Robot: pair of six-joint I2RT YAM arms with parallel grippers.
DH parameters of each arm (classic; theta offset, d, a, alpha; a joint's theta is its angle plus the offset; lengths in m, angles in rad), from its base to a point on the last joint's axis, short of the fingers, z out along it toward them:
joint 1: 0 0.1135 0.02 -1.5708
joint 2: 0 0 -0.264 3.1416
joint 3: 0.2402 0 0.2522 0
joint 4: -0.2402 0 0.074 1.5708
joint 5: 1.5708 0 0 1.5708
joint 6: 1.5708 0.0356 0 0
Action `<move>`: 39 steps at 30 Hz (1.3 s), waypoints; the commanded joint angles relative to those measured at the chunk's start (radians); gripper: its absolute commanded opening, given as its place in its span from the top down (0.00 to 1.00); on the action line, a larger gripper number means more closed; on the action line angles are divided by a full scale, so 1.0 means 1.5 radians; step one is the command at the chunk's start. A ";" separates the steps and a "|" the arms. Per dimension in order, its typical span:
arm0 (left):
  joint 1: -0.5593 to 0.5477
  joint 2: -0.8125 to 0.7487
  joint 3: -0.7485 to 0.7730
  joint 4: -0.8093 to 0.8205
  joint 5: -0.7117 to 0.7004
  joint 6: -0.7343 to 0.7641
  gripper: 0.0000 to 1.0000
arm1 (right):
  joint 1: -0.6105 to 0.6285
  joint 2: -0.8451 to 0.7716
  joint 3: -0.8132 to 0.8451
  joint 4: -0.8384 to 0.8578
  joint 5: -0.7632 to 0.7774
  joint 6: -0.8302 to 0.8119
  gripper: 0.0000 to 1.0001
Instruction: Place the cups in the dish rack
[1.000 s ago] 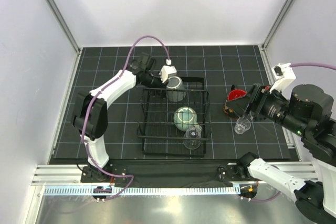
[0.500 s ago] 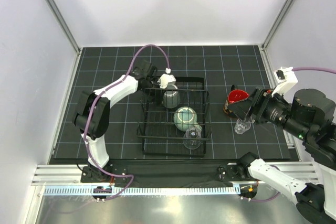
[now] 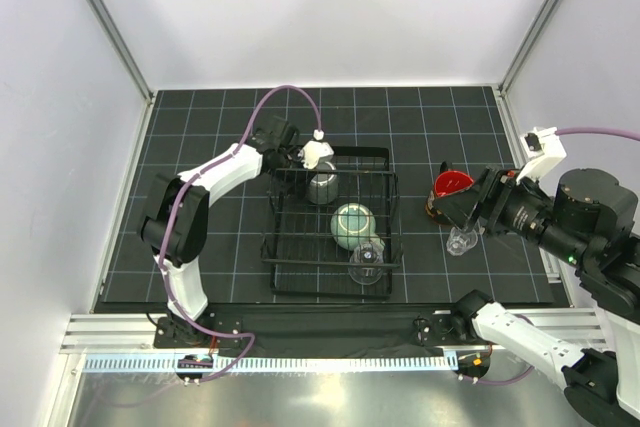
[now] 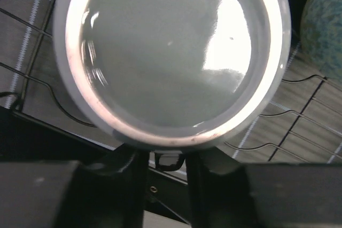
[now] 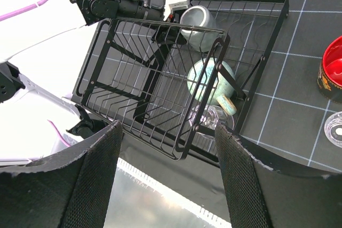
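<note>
Mug [image 3: 323, 188] in rack [image 3: 330, 265] (far end), left fingers [image 4: 53, 190] beside it.

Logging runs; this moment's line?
rack: grey mug, green mug, glass | outside: red cup, other glass | left gripper: at grey mug | right gripper: open

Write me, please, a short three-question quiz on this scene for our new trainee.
1. How many cups are inside the dish rack?
2. True or false: the cup with the red inside stands in the rack.
3. What is between the fingers of the right tool? A. a cup; B. nothing; C. a rack wire.

Key:
1. Three: the dark grey-green mug, the speckled pale-green mug and a clear glass.
2. False: it stands on the mat, to the right of the rack.
3. B.
</note>
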 commanded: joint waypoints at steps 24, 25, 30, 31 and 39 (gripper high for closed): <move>0.069 -0.111 -0.013 -0.011 0.110 0.016 0.55 | 0.004 -0.001 -0.022 0.037 -0.001 0.012 0.29; 0.070 -0.116 -0.010 -0.015 0.112 0.014 0.55 | 0.004 -0.002 -0.023 0.037 0.001 0.012 0.29; 0.101 -0.127 -0.002 0.019 0.120 -0.028 0.57 | 0.004 -0.006 -0.029 0.040 0.002 0.020 0.29; 0.107 -0.122 0.014 0.026 0.116 -0.059 0.63 | 0.003 -0.008 -0.030 0.040 0.003 0.024 0.29; 0.141 0.046 0.216 0.047 0.107 -0.280 1.00 | 0.004 -0.016 -0.032 0.043 0.008 0.037 0.29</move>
